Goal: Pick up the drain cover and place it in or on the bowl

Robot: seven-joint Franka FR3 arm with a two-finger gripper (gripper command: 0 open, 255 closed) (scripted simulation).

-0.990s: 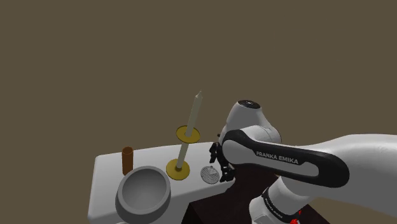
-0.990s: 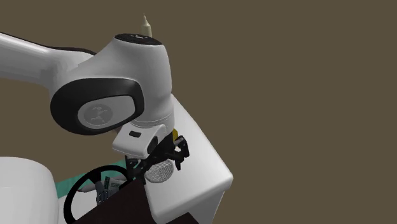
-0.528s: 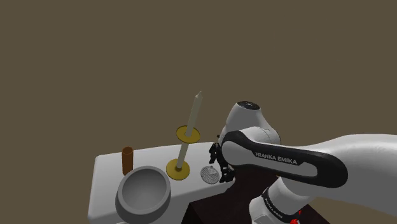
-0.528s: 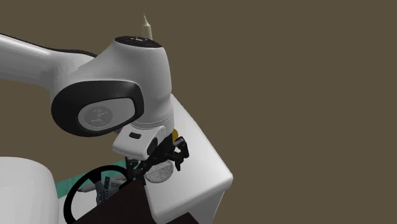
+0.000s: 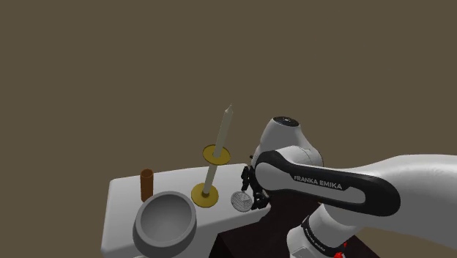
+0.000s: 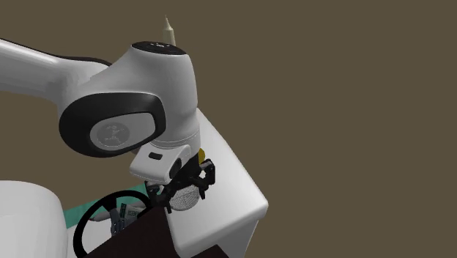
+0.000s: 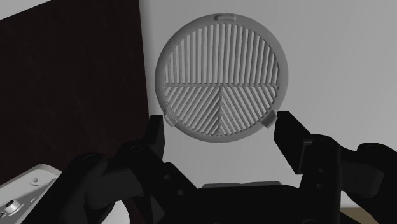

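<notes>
Drain cover (image 5: 239, 198) near arm (image 5: 322, 183) lettered FRANKA EMIKA.

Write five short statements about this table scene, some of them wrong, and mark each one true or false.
1. The drain cover lies flat on the white table. True.
2. The tool is shut, fingers meeting. False: its fingers stand apart, one on each side of the drain cover.
3. The drain cover is already in the bowl. False: it lies on the table, apart from the grey bowl.
4. In the shoulder view, a tall candle stands in a yellow holder between the bowl and the drain cover. True.
5. The brown cylinder lies on its side. False: it stands upright beside the bowl.
</notes>
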